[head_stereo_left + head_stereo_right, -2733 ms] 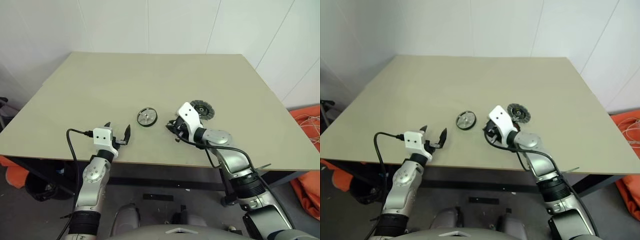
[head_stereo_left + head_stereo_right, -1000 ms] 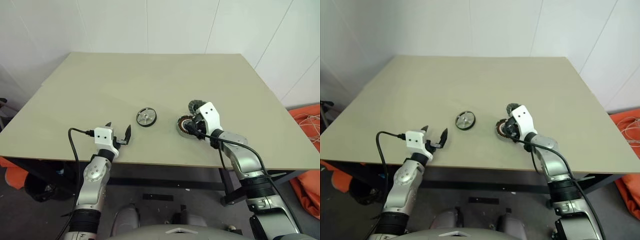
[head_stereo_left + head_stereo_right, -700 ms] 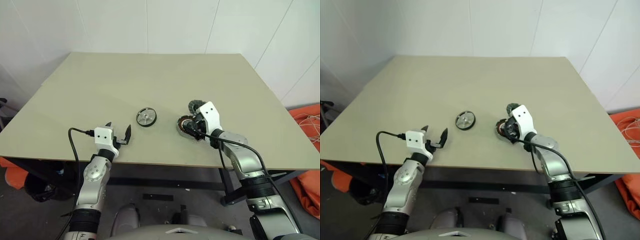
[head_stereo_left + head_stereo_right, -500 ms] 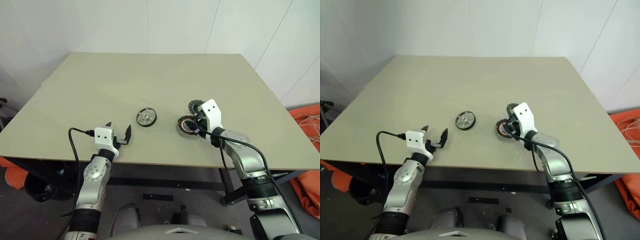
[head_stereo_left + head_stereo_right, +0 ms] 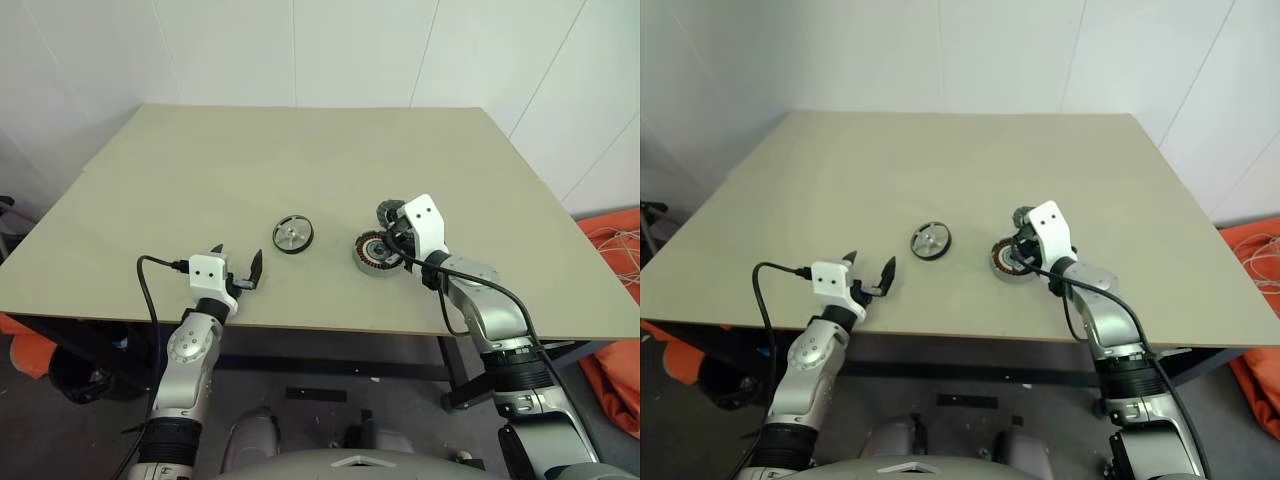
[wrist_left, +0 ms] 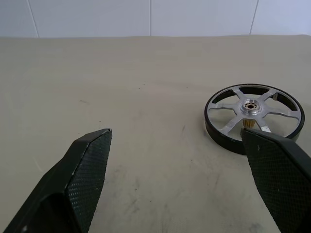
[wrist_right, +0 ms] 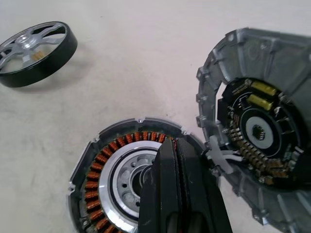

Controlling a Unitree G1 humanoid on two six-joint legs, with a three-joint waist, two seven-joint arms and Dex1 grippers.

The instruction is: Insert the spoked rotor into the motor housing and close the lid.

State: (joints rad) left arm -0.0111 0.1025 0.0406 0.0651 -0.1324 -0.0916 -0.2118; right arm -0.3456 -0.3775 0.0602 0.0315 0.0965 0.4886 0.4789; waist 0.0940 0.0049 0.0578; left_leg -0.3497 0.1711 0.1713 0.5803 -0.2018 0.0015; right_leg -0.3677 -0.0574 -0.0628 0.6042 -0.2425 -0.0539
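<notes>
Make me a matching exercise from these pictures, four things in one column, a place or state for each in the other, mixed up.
1 spoked rotor
2 motor housing
3 left gripper
4 right gripper

A shut, above the copper windings
B lying flat on the table, untouched
C open, holding nothing
D beside the lid, rotor not yet inside

Pairs: 1-B, 2-D, 3-C, 4-A

Lab, bare table (image 5: 200, 180), white panel walls (image 5: 300, 50)
</notes>
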